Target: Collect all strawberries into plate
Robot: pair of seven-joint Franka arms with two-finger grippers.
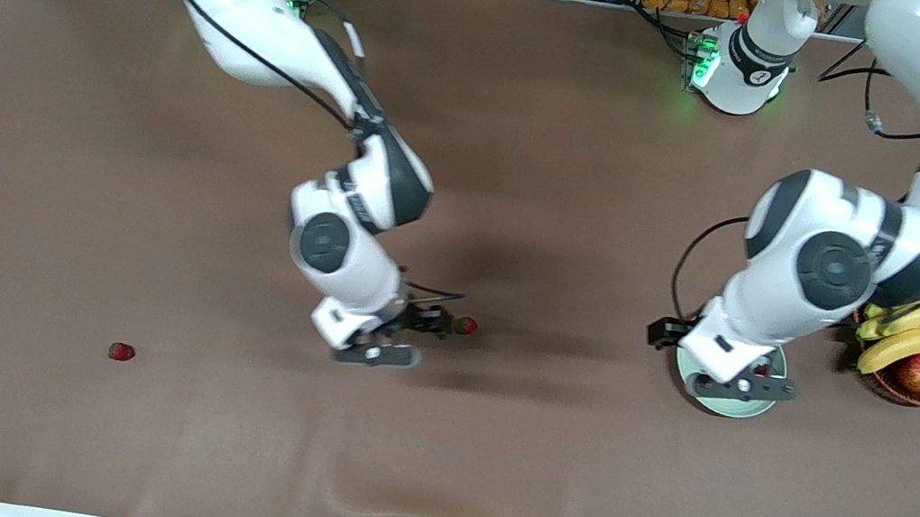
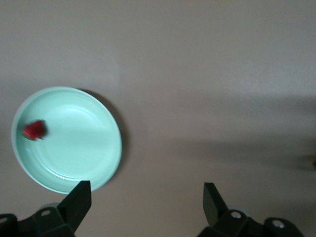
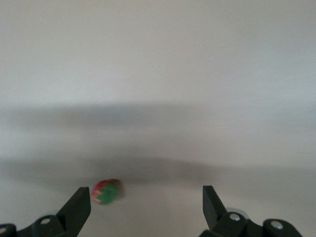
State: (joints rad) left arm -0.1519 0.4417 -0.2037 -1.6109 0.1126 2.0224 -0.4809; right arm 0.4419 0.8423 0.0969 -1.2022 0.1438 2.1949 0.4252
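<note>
One strawberry [image 2: 33, 130] already lies in the plate [image 1: 752, 410], near its rim, so that part of the job looks done. The left gripper [image 2: 147, 200] hangs over the plate with its fingers spread and nothing between them, and is on the move. The right gripper [image 1: 412, 333] is low over the middle of the table, its fingers also spread and empty. A second strawberry [image 1: 465, 325] lies on the table just beside its tips, on the side toward the plate. A third strawberry [image 1: 121, 351] lies alone, well apart, toward the right arm's end of the table. A basket [image 1: 919, 393] of bananas and an apple stands beside the plate.
</note>
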